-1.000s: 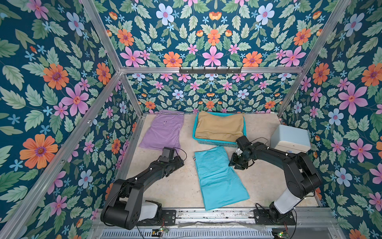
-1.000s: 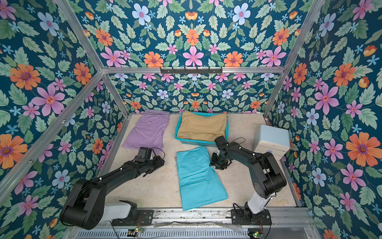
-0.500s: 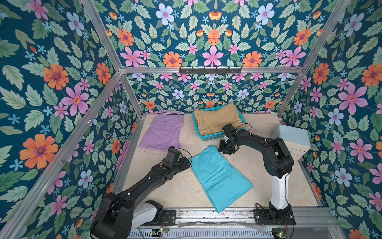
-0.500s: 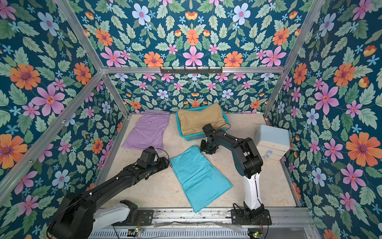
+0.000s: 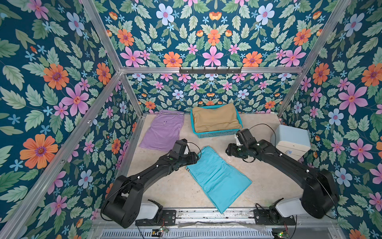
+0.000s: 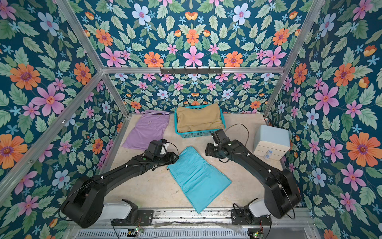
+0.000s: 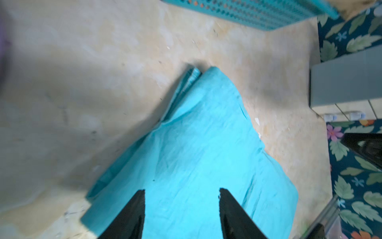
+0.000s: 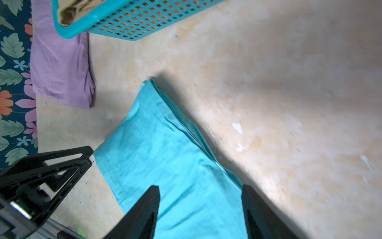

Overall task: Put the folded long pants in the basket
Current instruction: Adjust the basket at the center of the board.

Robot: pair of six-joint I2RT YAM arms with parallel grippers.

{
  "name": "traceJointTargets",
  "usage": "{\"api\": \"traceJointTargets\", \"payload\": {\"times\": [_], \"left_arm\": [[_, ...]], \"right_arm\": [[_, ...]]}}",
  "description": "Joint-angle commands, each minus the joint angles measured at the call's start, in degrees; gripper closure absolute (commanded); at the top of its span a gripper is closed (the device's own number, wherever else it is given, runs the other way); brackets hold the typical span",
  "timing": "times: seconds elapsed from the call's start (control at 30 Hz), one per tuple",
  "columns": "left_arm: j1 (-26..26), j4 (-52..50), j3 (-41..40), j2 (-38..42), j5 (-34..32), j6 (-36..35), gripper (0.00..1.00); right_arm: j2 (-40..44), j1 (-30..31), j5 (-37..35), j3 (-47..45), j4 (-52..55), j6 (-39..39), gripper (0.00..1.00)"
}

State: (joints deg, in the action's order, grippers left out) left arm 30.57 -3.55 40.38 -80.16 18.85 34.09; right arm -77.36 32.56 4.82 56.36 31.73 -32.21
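Observation:
The turquoise folded long pants (image 5: 219, 178) (image 6: 198, 175) lie askew mid-table, one corner toward the basket. My left gripper (image 5: 196, 157) (image 7: 182, 191) is open at their left edge, jaws apart over the turquoise cloth (image 7: 196, 144). My right gripper (image 5: 228, 150) (image 8: 200, 188) is open to the right of their far corner, jaws spanning the cloth's edge (image 8: 165, 144). The teal basket (image 5: 215, 134) (image 6: 194, 134) (image 8: 134, 24) holds the khaki pants (image 5: 216, 119) (image 6: 199, 119); orange shows through its mesh. The lilac pants (image 5: 163, 130) (image 6: 146, 130) (image 8: 60, 68) lie flat at the back left.
A pale-blue drawer box (image 5: 291, 140) (image 6: 270, 140) (image 7: 347, 82) stands at the right wall behind the right arm. Floral walls and aluminium posts close in the table. Bare tabletop lies between the turquoise pants and the basket (image 7: 258, 12).
The turquoise pants have turned askew and the basket has turned and shifted. My left gripper moved right to the pants' edge. My right gripper went to the basket's front, then drew back, opening.

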Motion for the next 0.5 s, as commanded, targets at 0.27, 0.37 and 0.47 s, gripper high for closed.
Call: {"api": "traceJointTargets", "payload": {"times": [0.27, 0.37, 0.47], "left_arm": [[2.13, 4.31, 3.43, -7.33, -0.50, -1.00, 0.45], [2.13, 4.12, 3.13, -7.83, -0.63, -1.08, 0.44], [2.13, -2.32, 4.63, -7.58, -6.69, -2.87, 0.43]], "right_arm": [[28.24, 2.68, 4.50, -25.85, 14.94, -21.66, 0.43], [27.65, 2.73, 6.83, -29.24, 10.84, -23.10, 0.52], [22.40, 2.75, 4.82, -29.03, 8.87, -22.94, 0.58]]}}
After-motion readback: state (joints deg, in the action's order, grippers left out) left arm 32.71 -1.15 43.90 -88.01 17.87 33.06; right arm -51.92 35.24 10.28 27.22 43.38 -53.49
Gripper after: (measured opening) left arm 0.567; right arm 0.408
